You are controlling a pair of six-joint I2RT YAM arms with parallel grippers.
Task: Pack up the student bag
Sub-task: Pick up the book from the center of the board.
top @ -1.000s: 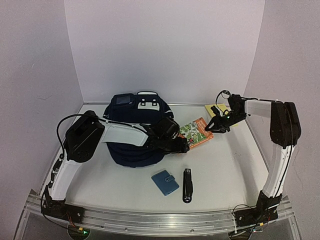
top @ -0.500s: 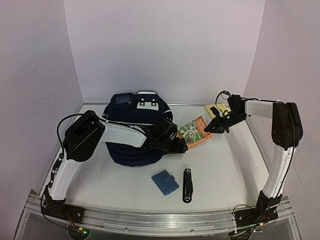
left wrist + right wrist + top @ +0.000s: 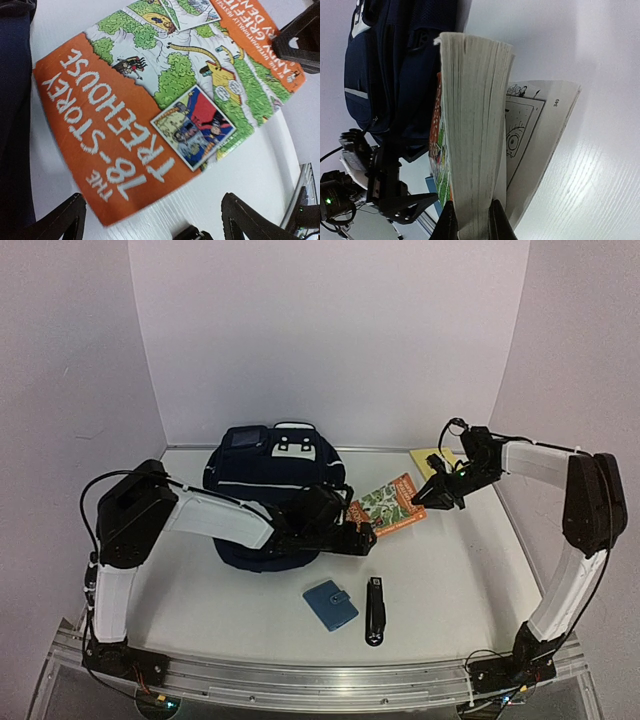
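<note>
**Top view.** The student bag (image 3: pixel 272 490) lies at the back of the table (image 3: pixel 450 580), about 11 o'clock from centre. It looks soft and slumped. I judge it will sag under a pull and its mouth won't stay open on its own. The best hold is probably a firm seam or a strap near the top, not the loose cloth. The book (image 3: pixel 390 505) lies at the bag's 3 o'clock. My right gripper (image 3: pixel 436 496) is at the book's 2 o'clock corner, and my left gripper (image 3: pixel 360 538) is at its 8 o'clock corner.

**Left wrist.** My left gripper (image 3: pixel 152 222) has its jaws spread wide over the near end of the book (image 3: pixel 150 110), gripping nothing. The navy bag (image 3: pixel 12 130) runs along the 9 o'clock edge.

**Right wrist.** My right gripper (image 3: pixel 471 222) is pinching the page block of the book (image 3: pixel 475 125). A few pages hang loose at 3 o'clock. It is a thick, floppy paperback and likely to fan, so I would clamp it nearer the spine. The bag (image 3: pixel 395 70) is behind it at 10 o'clock.
</note>
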